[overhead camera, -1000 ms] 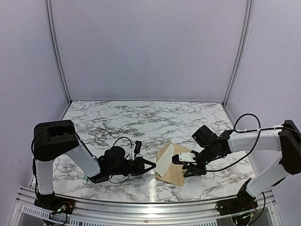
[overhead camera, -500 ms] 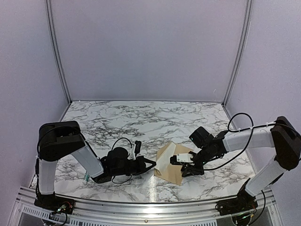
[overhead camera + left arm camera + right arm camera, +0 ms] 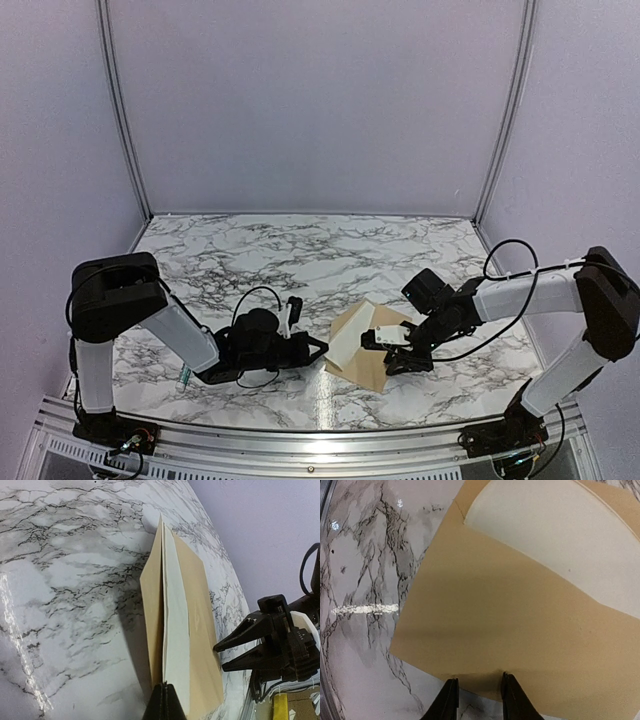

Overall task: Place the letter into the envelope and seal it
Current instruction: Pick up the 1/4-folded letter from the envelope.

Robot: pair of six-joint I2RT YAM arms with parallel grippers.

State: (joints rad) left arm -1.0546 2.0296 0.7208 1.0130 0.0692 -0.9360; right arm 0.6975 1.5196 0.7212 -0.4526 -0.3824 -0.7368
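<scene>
The envelope (image 3: 372,374) lies flat on the marble table (image 3: 300,250), close to the near edge and between the two arms, turned so that one corner points toward the arm bases. The letter (image 3: 348,345) is partly inside it, and its pale back shows on the left half of the envelope. No border or ruled lines can be made out on the sheet. The envelope is not sealed.

In the left wrist view the tan flap stands up on edge right beside the cream sheet, and the two meet at the tips of the left claw (image 3: 320,348). That claw is closed tight and lies low over the table at the envelope's left corner. I cannot tell whether any paper is pinched between its tips.

The right claw (image 3: 477,696) is at the opposite, right edge of the envelope. Its two fingers (image 3: 451,700) stand a narrow gap apart, with the tan edge just at their tips, and they are not clamped on the paper. From the right wrist the cream sheet shows beyond a broad stretch of tan
</scene>
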